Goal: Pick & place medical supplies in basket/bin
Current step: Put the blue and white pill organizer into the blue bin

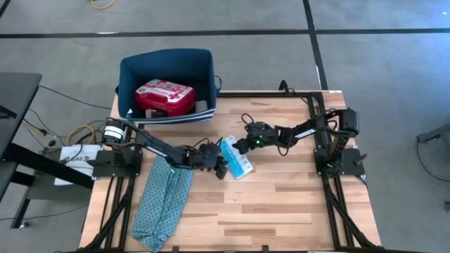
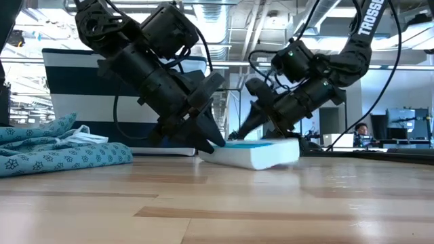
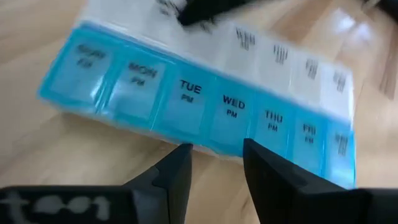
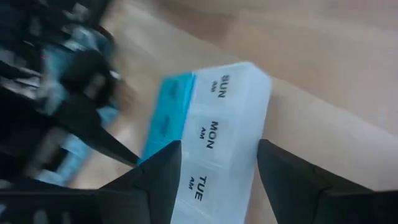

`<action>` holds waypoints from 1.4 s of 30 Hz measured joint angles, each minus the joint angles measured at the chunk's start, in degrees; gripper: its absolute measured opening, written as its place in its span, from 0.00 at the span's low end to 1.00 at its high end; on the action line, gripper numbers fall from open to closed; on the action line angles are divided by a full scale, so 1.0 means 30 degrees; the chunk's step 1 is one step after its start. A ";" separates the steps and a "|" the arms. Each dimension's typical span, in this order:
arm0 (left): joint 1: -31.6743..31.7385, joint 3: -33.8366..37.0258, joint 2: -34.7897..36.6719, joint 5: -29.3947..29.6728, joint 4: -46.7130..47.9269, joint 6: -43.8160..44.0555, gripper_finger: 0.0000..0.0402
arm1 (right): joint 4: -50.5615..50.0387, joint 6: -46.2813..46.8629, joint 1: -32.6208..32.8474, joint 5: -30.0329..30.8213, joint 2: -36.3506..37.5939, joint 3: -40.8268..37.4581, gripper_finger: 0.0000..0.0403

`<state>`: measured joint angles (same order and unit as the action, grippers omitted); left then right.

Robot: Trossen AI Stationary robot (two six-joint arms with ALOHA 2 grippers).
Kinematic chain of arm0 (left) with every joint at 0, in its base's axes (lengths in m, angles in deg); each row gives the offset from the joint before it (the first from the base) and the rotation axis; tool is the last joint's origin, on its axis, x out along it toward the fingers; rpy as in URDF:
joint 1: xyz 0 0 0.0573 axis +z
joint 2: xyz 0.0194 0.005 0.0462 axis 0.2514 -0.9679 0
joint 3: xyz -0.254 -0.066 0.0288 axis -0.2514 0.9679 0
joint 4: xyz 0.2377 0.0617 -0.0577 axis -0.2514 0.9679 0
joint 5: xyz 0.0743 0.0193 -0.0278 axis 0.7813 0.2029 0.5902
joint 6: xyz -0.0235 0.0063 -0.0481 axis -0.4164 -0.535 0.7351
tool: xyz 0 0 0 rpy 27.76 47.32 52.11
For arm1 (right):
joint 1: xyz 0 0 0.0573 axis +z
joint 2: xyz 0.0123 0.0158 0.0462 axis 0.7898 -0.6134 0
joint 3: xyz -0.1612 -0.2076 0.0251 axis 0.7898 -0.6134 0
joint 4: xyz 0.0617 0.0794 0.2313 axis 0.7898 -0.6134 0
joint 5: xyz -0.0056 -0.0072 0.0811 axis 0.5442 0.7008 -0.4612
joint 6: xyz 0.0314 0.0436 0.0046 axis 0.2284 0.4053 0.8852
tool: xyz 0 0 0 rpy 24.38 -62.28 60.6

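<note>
The light blue and white pill strip box (image 1: 237,160) lies flat on the wood table, right of the teal cloth. My left gripper (image 3: 216,146) is open, its fingertips at the box's blue long edge by the TUE and WED cells. My right gripper (image 4: 219,144) is open and comes from the table's right. Its fingers stand either side of the box's white row (image 4: 214,134). The dark navy bin (image 1: 126,84) stands off the table's far left corner with the red first-aid case (image 1: 165,97) inside. Tape rolls, bottle and packets do not show. My left gripper slants down from the table's left, its fingertips (image 2: 209,144) at the box's blue edge (image 3: 214,134); whether they touch it I cannot tell. My right gripper slants down from the right, fingers (image 4: 165,168) astride the white row; whether they touch it I cannot tell.
The teal patterned cloth (image 1: 163,200) lies bunched along the table's left side, near the left arm. Bare wood (image 1: 281,204) spreads over the near and right parts of the table. The bin's near wall (image 1: 169,116) borders the table's far edge.
</note>
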<state>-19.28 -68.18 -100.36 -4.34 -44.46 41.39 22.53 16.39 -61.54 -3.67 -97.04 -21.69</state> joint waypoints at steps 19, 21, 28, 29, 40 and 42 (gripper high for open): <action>-0.0373 0.0077 -0.0160 0.0153 0.0161 -0.1079 0.32 | -0.4985 -0.3288 0.2049 0.0197 0.0080 0.2681 0.49; -0.0428 0.0077 -0.0160 0.0148 0.0110 -0.1162 0.32 | -0.6662 -0.3894 0.2342 0.0781 0.0096 0.3353 0.49; -0.0319 0.0032 0.0859 -0.1144 0.0812 -0.2959 0.32 | -0.9422 -0.4353 0.3045 0.0994 0.0117 0.4699 0.46; -0.0319 0.0034 0.1329 -0.1190 0.1493 -0.3174 0.32 | -0.9612 -0.4399 0.3068 0.0985 0.0117 0.4793 0.44; -0.1001 0.0019 1.0913 0.1606 1.1551 -0.4332 0.32 | -0.9039 -0.4810 0.3937 0.0766 0.0134 0.4812 0.33; -0.1167 0.0019 1.3250 0.1722 1.2469 -0.4783 0.32 | -0.8042 -0.5354 0.4142 0.0436 0.0051 0.4830 0.33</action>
<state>-22.78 -68.13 -60.61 0.83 -7.05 27.04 -1.60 0.33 -49.11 -2.36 -96.89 -7.20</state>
